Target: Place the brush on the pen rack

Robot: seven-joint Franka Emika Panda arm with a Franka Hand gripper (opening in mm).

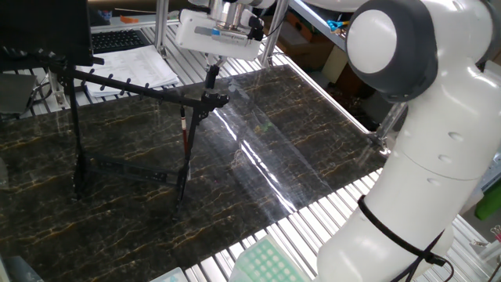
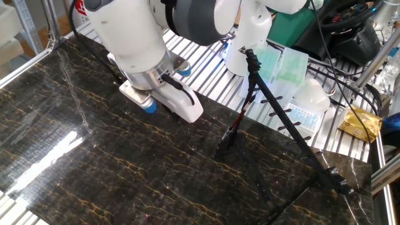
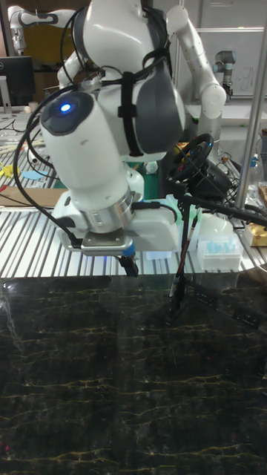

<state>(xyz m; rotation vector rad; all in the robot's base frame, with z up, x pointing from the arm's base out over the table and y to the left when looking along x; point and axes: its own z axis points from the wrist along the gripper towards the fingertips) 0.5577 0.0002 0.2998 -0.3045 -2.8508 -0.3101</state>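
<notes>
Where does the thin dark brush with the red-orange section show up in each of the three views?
One fixed view: brush left of centre, hanging from the black metal-rod pen rack.
Other fixed view: right of centre.
Tall fixed view: right of centre.
Shared landmark: the rack's end post beside it.

The arm (image 3: 111,141) is clad in glossy white shells with dark grey joint caps. A blue light is set into one link (round, glowing), and black cables are looped alongside.
</notes>
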